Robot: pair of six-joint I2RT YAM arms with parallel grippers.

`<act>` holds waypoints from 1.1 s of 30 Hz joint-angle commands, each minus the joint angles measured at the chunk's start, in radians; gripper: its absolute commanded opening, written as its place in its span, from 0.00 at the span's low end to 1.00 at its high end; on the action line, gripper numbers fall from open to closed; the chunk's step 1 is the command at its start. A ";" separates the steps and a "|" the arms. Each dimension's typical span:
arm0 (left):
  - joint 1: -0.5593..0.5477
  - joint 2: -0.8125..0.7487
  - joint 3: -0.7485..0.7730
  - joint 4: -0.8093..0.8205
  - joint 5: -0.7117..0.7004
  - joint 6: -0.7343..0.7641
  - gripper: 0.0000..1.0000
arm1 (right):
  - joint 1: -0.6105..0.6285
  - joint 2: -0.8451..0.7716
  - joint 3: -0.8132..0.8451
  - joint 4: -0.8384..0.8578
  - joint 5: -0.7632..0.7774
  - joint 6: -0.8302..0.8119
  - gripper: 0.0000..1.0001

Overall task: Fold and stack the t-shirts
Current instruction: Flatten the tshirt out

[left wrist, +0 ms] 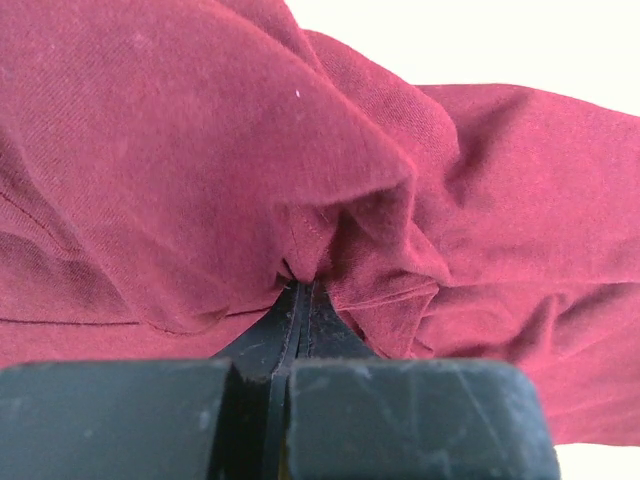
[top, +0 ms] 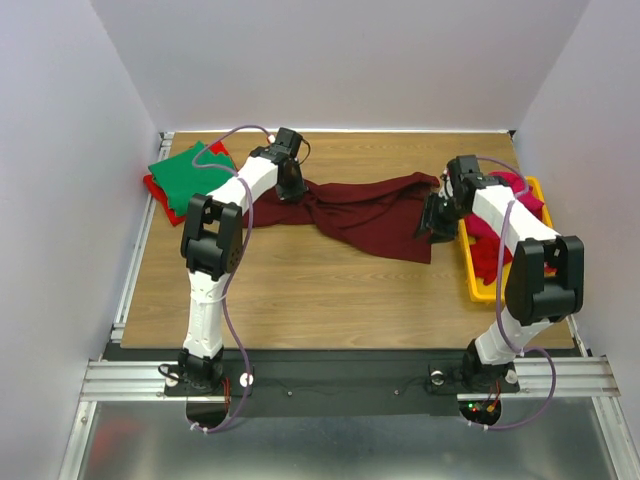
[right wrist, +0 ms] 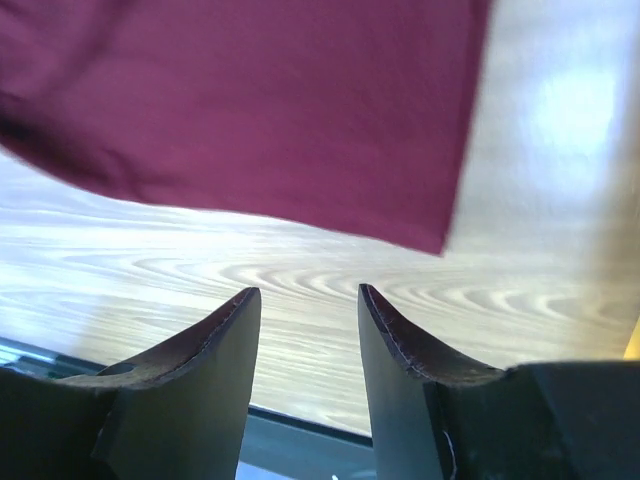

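A dark maroon t-shirt (top: 365, 212) lies stretched across the middle of the table. My left gripper (top: 292, 186) is at its left end, shut on a bunched fold of the maroon cloth (left wrist: 200, 150); in the left wrist view the fingertips (left wrist: 300, 287) meet with cloth pinched between them. My right gripper (top: 437, 216) hovers at the shirt's right edge, open, with nothing between its fingers (right wrist: 305, 295). In the right wrist view the maroon shirt's hem and corner (right wrist: 260, 100) lie just beyond the tips. A green t-shirt (top: 187, 168) rests on a red one (top: 158, 190) at the back left.
A yellow tray (top: 484, 288) stands along the table's right side, holding bright pink and red cloth (top: 508, 212), with my right arm above it. Bare wooden tabletop (top: 330, 295) lies in front of the maroon shirt. White walls close in the back and both sides.
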 commanded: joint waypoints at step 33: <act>0.037 -0.298 -0.131 -0.040 0.008 0.036 0.00 | 0.002 0.129 -0.169 0.196 0.175 0.018 0.52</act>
